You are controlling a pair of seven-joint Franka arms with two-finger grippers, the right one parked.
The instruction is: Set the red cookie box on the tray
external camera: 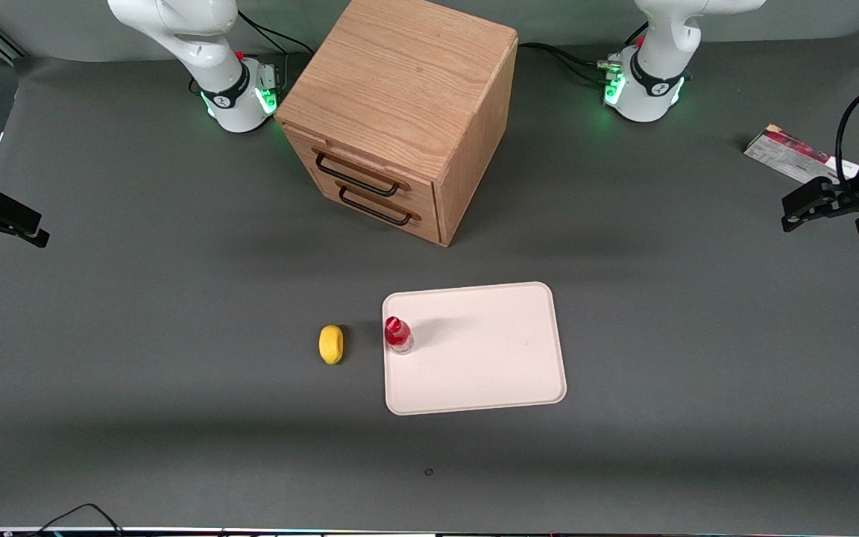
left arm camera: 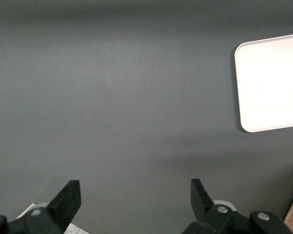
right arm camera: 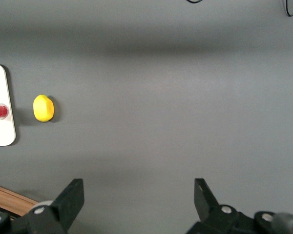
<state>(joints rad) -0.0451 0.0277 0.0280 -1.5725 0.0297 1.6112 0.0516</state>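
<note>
You are seeing the gripper (external camera: 798, 211) hanging just beside the red cookie box (external camera: 791, 154), toward the working arm's end of the bench (external camera: 176, 418), well apart from the tray (external camera: 489, 358).

Matt smooth tray (external camera: 489, 358), grained wood cabinet (external camera: 400, 112)

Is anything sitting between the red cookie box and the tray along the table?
Nothing visible: bare table separates the red cookie box from the tray. The open gripper hovers beside the box. A red-capped bottle stands on the tray's edge.
</note>
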